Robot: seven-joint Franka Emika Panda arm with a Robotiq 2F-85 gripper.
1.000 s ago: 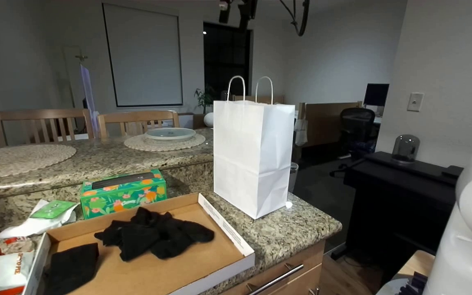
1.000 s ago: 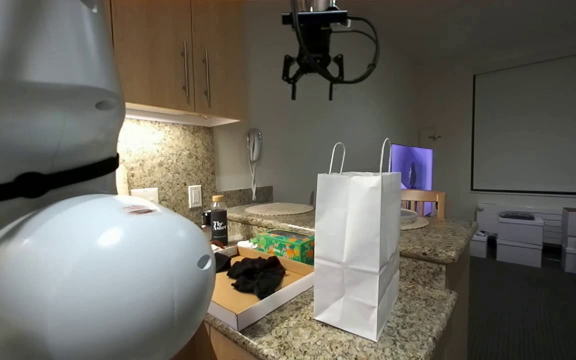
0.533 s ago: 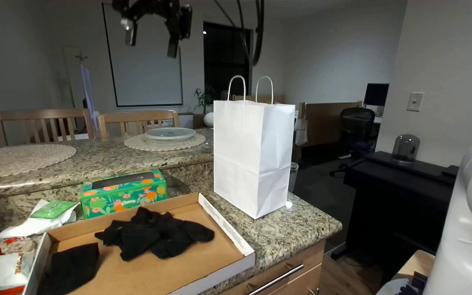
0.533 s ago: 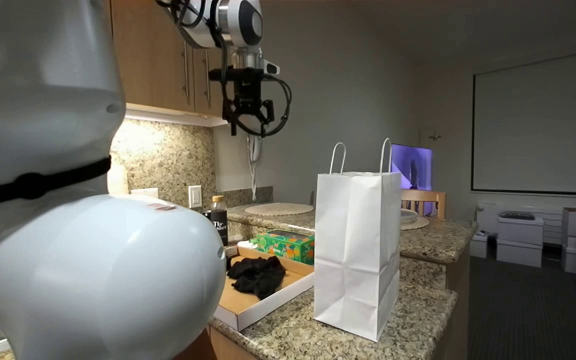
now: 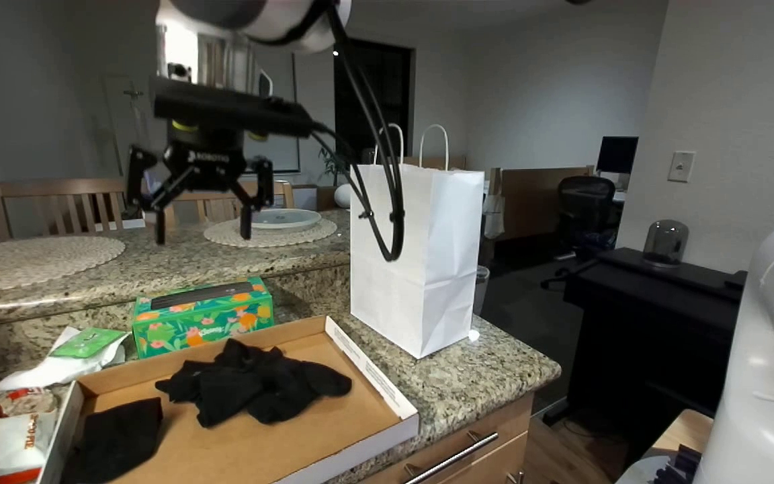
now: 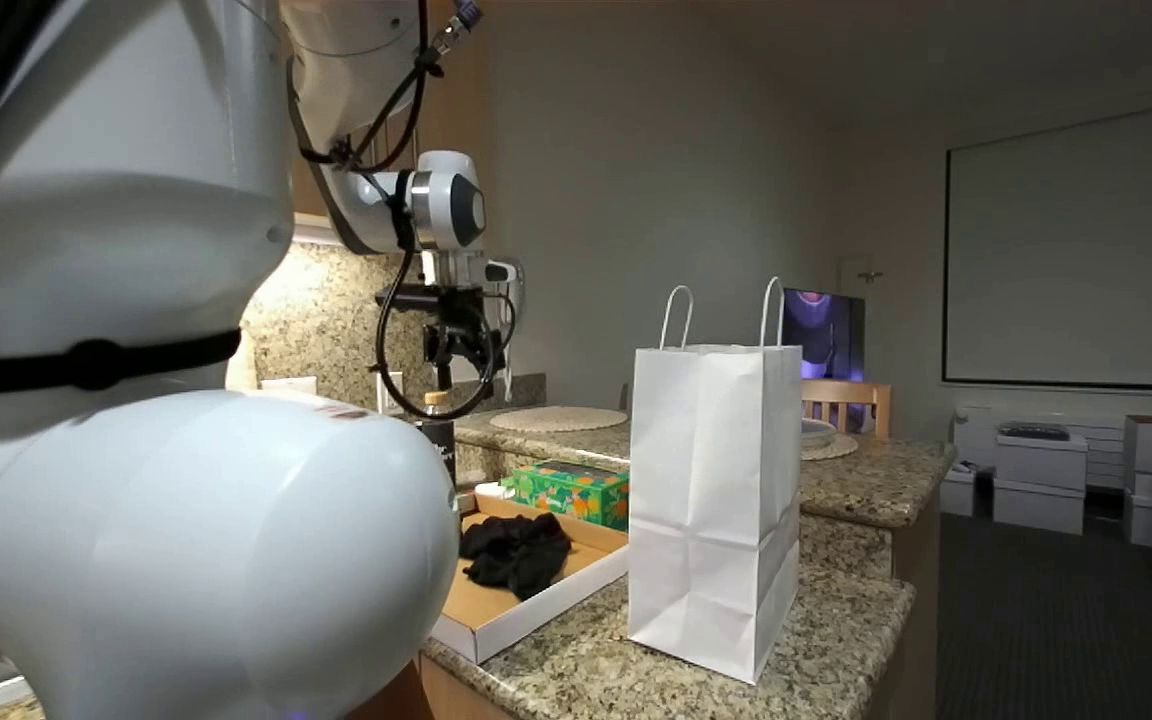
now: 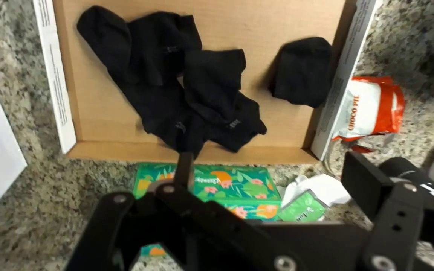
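My gripper [image 5: 203, 234] stands open in the air, fingers apart with nothing between them. In the wrist view its finger pads [image 7: 365, 184] frame the green flowered tissue box [image 7: 236, 182] and a green packet [image 7: 304, 207] lying below. A shallow cardboard tray [image 7: 262, 22] holds a heap of black socks [image 5: 252, 383] and a separate folded black cloth [image 7: 303, 71]. In both exterior views a white paper bag [image 5: 387, 249] stands upright beside the tray, handles up; its inside is hidden. In an exterior view the gripper's cable loop passes in front of the bag.
A red and white snack wrapper [image 7: 369, 107] lies against the tray's side. Behind rises a higher granite ledge [image 5: 158, 262] with woven mats and a dish [image 5: 286, 219]. A dark bottle [image 6: 439, 445] stands near the tray. The counter's edge [image 5: 494, 396] ends just past the bag.
The gripper has come down a long way and swung from above the bag's side over toward the tray, staying open. Bag, tray, socks and box have not moved.
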